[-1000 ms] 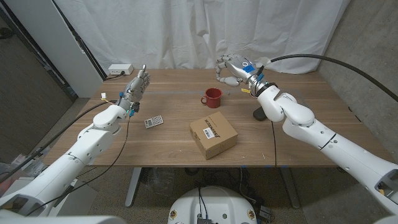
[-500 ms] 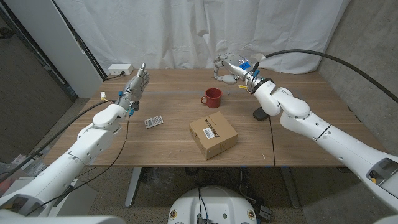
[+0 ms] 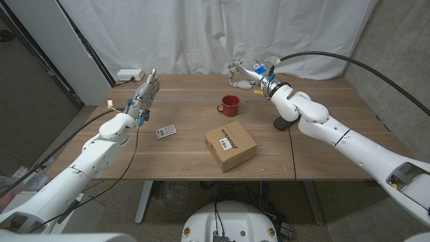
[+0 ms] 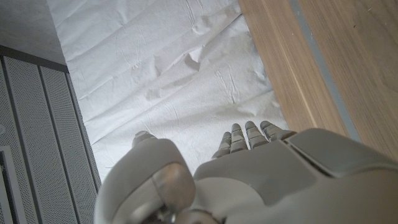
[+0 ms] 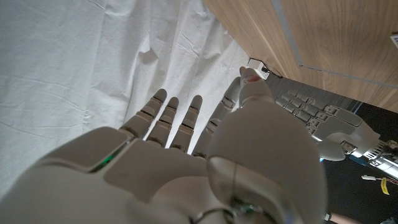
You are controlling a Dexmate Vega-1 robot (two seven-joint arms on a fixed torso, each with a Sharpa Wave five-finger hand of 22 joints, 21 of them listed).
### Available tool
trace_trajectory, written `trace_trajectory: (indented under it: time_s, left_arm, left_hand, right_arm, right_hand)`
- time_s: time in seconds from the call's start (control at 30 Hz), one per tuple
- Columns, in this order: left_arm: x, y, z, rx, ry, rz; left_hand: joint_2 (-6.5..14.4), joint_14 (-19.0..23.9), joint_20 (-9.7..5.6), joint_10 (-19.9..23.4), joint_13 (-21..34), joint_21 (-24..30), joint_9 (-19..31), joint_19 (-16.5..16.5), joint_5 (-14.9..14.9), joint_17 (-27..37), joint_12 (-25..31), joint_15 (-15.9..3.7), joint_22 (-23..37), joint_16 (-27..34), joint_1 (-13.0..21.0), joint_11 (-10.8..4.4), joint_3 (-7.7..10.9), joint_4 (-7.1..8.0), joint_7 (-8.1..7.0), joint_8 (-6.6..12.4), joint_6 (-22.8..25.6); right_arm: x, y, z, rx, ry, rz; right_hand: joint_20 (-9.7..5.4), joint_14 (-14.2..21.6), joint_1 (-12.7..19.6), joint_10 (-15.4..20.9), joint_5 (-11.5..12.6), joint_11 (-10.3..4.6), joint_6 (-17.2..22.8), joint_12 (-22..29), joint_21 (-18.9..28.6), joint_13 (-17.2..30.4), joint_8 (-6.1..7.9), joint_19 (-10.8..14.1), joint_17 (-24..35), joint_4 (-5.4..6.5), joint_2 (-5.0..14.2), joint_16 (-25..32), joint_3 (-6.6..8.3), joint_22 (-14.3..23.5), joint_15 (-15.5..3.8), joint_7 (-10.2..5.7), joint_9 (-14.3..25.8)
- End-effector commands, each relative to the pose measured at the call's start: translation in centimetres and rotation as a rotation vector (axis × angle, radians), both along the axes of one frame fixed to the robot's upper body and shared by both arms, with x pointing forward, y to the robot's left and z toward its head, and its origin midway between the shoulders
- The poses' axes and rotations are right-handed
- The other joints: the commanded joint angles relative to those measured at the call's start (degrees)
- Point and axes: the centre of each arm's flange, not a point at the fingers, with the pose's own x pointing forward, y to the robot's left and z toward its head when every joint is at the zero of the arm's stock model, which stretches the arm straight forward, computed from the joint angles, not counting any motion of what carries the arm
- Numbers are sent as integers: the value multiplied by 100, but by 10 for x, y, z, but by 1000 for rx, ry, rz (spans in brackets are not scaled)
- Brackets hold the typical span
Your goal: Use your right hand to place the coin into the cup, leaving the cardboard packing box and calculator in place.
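- The right hand (image 3: 243,72) hangs in the air above the far part of the table (image 3: 316,144), just beyond the red cup (image 3: 228,105), with its fingers (image 3: 234,68) curled downward.
- Whether those fingers pinch the coin cannot be told: it is too small to make out, and no coin shows on the wood either. In the right wrist view the fingers (image 5: 177,118) reach out fairly straight toward the white curtain (image 5: 74,62), with nothing plain between them.
- Judged from this, the step in hand is the carry toward the cup, if the coin is indeed held.
- The next move calls for bringing the fingertips over the cup's mouth, lowering a little, and letting go so the coin falls inside and does not strike the rim.
- The left hand (image 3: 146,93) stands over the left side of the table, fingers straight and apart, holding nothing.
- The calculator (image 3: 166,131) lies near the left arm; the cardboard box (image 3: 230,147) sits nearer the front, apart from the cup. Both lie off the right hand's path and need no touching.
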Motion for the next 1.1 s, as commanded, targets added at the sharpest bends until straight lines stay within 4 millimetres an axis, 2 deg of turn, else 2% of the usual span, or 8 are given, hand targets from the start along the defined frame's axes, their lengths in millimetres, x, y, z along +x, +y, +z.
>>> trace_trajectory:
  time_s: [0.03,0.2,0.4,0.5,1.1]
  left_arm:
    - [-1,7,-2,2,4,4]
    - [1,9,-2,0,6,3]
    - [5,9,-2,1,9,-4]
    - [6,9,-2,3,10,-7]
    - [6,14,-3,-6,7,-3]
  left_hand:
    - [36,8,-21,26,28,37,24,-65,-6,24,19,-23,22,6,30,3,-52,11,-11,25,-11]
    - [37,10,-22,28,28,37,24,-66,-6,24,20,-27,22,6,32,0,-58,11,-16,28,-5]
    - [39,7,-26,29,28,38,24,-65,-6,24,20,-25,22,5,35,7,-64,10,-16,28,-5]
    - [40,6,-20,29,28,38,24,-65,-6,24,20,-22,22,4,36,-4,-67,10,-19,27,-7]
    - [47,11,-17,30,28,39,24,-66,-7,24,19,-29,22,5,44,-10,-86,9,-21,31,5]
  right_arm:
    - [18,8,5,-14,20,-21]
    - [25,11,8,-15,46,-45]
    - [34,16,10,-41,87,-84]
    - [37,17,11,-47,102,-95]
    - [54,28,6,-62,232,-139]
  right_hand:
    - [-217,38,-15,49,-5,27,-1,-21,-33,-5,38,-1,14,3,42,-27,-22,8,-240,-22,21]
    - [-225,33,-17,12,-13,1,-10,-40,-39,-9,45,-9,12,2,46,-32,-28,7,-241,-22,16]
    - [-253,-63,-25,-54,-32,46,-24,-73,-74,-14,66,-76,8,1,57,-78,-44,5,-229,-21,2]
    - [-263,-141,-27,-147,-46,-2,-42,-116,-99,-18,84,-124,7,-2,70,-110,-54,3,-227,-21,-7]
    - [-258,-314,-27,-372,-71,93,-82,-215,-156,-26,132,-233,7,-12,103,-162,-78,0,-168,-20,-26]
